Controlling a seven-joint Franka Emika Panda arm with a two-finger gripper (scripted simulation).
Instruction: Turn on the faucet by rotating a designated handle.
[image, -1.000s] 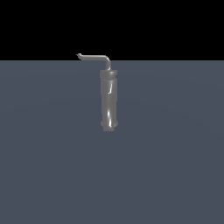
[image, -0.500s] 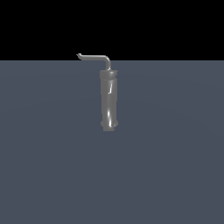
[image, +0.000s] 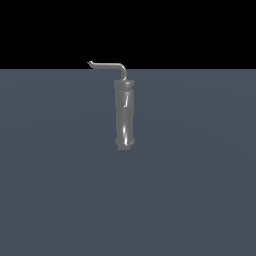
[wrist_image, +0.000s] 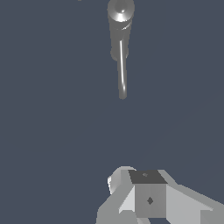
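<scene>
Nothing we can find has shifted since the earlier exterior frames: the faucet stands upright in the same spot on the grey surface, near the middle of the exterior view and toward 12 o'clock. Its handle rises from the top ring, bends, and runs toward 9 o'clock, ending in a small hooked tip, as it did before. No arm shows in that view. In the wrist view we see the faucet from above, the spout stretching out from it. Our gripper sits well apart from both, touching neither; we cannot tell whether its jaws stand open or closed.
</scene>
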